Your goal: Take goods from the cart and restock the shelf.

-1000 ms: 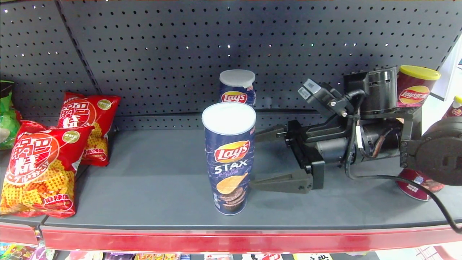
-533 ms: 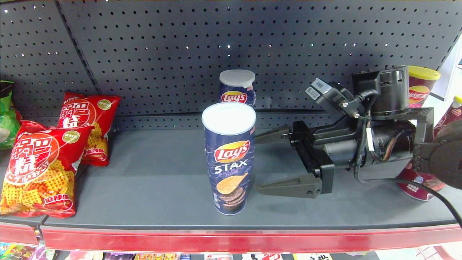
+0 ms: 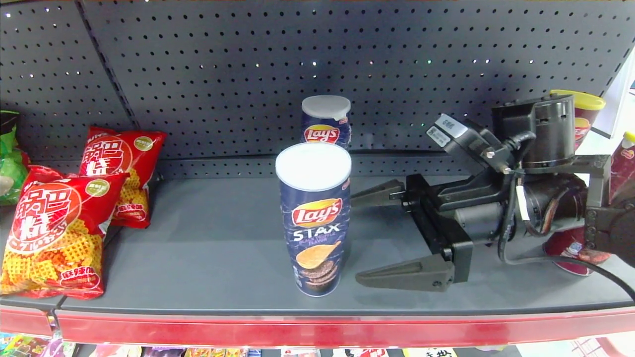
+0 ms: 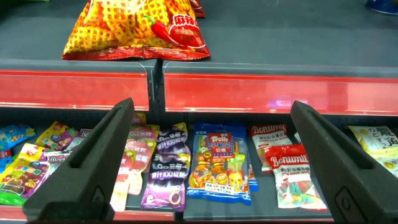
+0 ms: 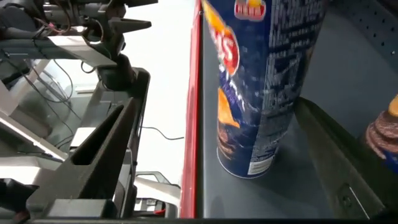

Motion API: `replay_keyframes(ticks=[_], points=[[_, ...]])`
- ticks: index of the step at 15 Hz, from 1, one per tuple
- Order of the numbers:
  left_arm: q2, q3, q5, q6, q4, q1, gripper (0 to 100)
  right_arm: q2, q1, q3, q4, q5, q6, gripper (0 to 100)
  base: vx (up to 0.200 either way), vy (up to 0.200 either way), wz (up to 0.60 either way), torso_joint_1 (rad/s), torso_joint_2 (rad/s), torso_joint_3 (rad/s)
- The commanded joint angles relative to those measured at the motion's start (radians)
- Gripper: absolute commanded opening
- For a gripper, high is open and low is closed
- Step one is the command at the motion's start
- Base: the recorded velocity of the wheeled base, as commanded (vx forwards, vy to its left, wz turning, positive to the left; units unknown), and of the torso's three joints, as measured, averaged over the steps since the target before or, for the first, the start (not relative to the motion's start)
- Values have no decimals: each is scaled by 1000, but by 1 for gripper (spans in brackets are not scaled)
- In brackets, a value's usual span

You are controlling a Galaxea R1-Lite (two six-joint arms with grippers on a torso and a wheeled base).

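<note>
A tall blue chip can stands upright near the front of the grey shelf. A second blue can stands behind it by the pegboard. My right gripper lies just right of the front can, open. One finger sits behind the can's right side, the other is near the shelf's front, and the back one touches the can. The right wrist view has the can between the spread fingers. My left gripper is open and holds nothing, in front of a lower shelf of candy bags.
Red snack bags lie at the shelf's left, with a green bag beyond. Dark red cans with yellow lids stand at the right behind my arm. A red lip runs along the shelf front.
My right gripper has drawn back to the right and toward the shelf front, away from the front blue can. The can stays standing but has been nudged slightly toward the shelf front.
</note>
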Motion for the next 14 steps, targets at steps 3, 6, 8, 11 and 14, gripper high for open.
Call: replay_keyframes(ticks=[3, 6, 8, 11, 14], points=[[1, 0, 0, 0, 0, 0, 100, -21, 3, 19, -1, 0, -2, 100, 0, 0, 0, 0, 0, 0], [1, 0, 0, 0, 0, 0, 100, -19, 3, 31, -1, 0, -2, 100, 0, 0, 0, 0, 0, 0], [1, 0, 0, 0, 0, 0, 100, -17, 3, 29, -1, -1, -2, 100, 0, 0, 0, 0, 0, 0], [1, 0, 0, 0, 0, 0, 100, -4, -18, 29, -2, -4, -2, 100, 0, 0, 0, 0, 0, 0], [1, 0, 0, 0, 0, 0, 100, -10, -86, 29, -1, -20, -2, 100, 0, 0, 0, 0, 0, 0]])
